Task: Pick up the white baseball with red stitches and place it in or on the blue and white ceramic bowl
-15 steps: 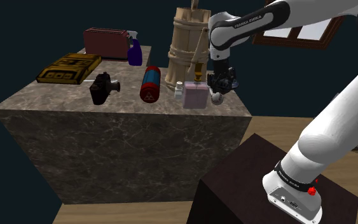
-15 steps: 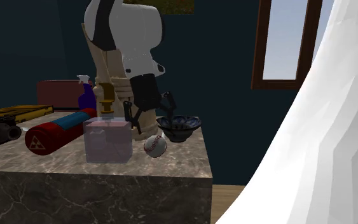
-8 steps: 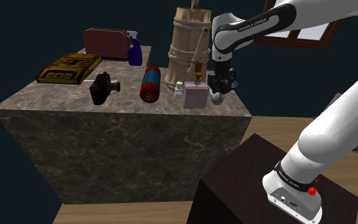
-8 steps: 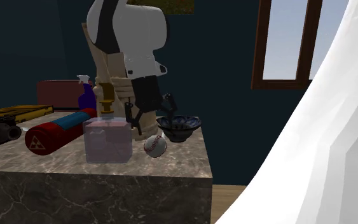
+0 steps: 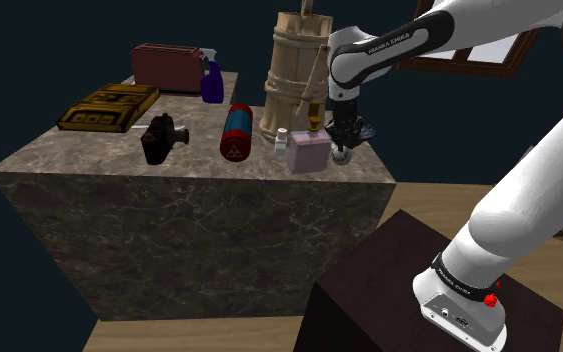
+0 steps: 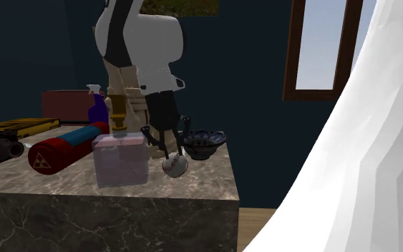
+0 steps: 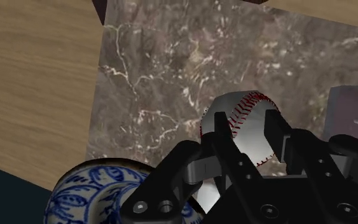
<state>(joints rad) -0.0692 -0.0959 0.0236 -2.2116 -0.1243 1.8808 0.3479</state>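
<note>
The baseball (image 6: pixel 175 165) rests on the marble counter (image 6: pixel 121 190) just in front of the blue-and-white bowl (image 6: pixel 205 138), and our gripper (image 7: pixel 247 124) sits low over it, fingers parted astride its top. We judge the grasp is the step in hand: next we close, lift, and reach over the bowl.

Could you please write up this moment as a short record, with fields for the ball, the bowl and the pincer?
baseball: white with red stitches, resting on the marble counter
bowl: blue and white, upright on the counter, close to the baseball
pincer: partly closed, low over the counter, one finger on each side of the baseball
pink box: on the counter, at the second exterior view's left of the baseball
task state: baseball not yet lifted
</note>
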